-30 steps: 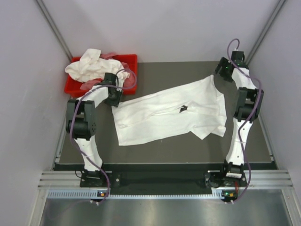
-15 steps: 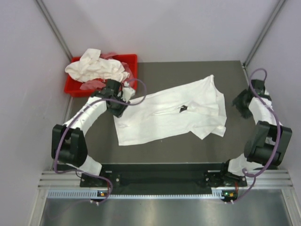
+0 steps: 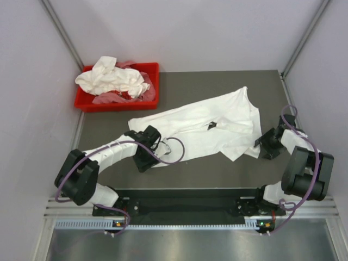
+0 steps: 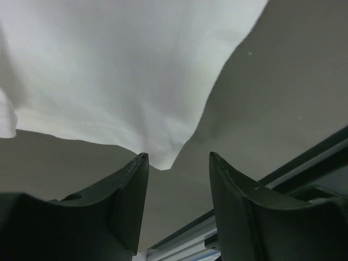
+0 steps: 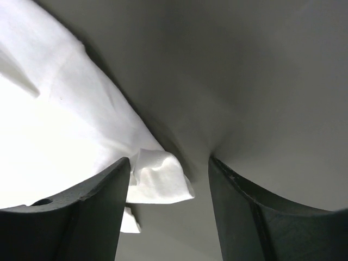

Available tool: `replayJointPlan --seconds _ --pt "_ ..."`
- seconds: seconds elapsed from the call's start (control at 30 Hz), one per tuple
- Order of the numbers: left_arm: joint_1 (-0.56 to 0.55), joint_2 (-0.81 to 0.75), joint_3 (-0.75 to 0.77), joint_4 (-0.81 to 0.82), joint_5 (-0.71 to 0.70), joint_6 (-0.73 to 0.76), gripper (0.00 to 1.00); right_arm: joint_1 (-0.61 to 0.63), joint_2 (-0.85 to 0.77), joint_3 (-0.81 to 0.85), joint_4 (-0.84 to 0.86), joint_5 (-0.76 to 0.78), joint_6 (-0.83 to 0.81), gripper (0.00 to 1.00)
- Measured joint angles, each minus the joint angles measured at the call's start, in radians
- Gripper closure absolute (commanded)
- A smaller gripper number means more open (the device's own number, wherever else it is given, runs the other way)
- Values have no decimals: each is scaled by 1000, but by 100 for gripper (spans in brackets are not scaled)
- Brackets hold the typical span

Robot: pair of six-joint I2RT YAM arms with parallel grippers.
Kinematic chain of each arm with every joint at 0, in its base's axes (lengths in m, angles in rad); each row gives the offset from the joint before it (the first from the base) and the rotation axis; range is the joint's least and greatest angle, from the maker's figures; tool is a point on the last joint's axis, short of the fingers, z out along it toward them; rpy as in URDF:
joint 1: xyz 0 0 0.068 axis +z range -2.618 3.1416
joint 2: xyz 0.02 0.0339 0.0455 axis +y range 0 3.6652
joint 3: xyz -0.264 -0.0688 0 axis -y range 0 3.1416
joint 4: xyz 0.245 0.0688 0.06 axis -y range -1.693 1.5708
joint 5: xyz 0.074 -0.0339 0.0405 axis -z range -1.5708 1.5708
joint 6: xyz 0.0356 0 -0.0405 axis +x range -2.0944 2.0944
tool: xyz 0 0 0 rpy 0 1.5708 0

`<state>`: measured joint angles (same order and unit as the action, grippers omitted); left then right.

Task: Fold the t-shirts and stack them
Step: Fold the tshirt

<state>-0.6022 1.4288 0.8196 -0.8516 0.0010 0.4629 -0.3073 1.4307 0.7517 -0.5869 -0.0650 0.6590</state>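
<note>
Gaping, left claw (image 4: 176,157) and right claw (image 5: 168,161) frame opposite corners of one t-shirt (image 3: 185,129).

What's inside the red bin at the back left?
Crumpled white t-shirts heaped over pinkish fabric; the floor of the red bin is covered, so anything lower is hidden.

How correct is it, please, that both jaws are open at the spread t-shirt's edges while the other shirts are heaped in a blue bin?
Only the colour is wrong: the bin is red, as the top external view shows; the other shirts are heaped in it.
</note>
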Motion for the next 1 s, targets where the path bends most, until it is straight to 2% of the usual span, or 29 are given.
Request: replayJointPlan --seconds 0.07,0.1,0.17,0.2,0.23,0.27,0.3,0.37,0.6,1.0 --pt "0 -1 -24 23 -37 -5 53 4 3 0 10 -11 0 45" --pt "1 -3 -38 42 -54 -6 58 4 5 0 15 -13 0 52" --pt "1 -4 -61 66 -77 -11 69 5 6 0 26 -13 -4 61" --pt "1 -5 -73 80 -83 -16 72 5 7 0 29 -12 -4 72" --pt "1 -5 -87 96 -93 -18 76 5 8 0 33 -10 -9 77" --pt "1 -5 -95 104 -98 -20 87 5 8 0 38 -9 -8 83" --pt "1 -9 -99 108 -100 -27 92 5 9 0 43 -8 -8 91" --pt "-2 -13 -105 115 -106 -32 100 6 14 2 49 -9 -14 100" --pt "0 -19 -103 120 -111 -69 100 6 21 24 47 -11 -52 100" --pt "67 -41 -18 132 -106 -76 100 102 21 248 -8 38 -180 100"
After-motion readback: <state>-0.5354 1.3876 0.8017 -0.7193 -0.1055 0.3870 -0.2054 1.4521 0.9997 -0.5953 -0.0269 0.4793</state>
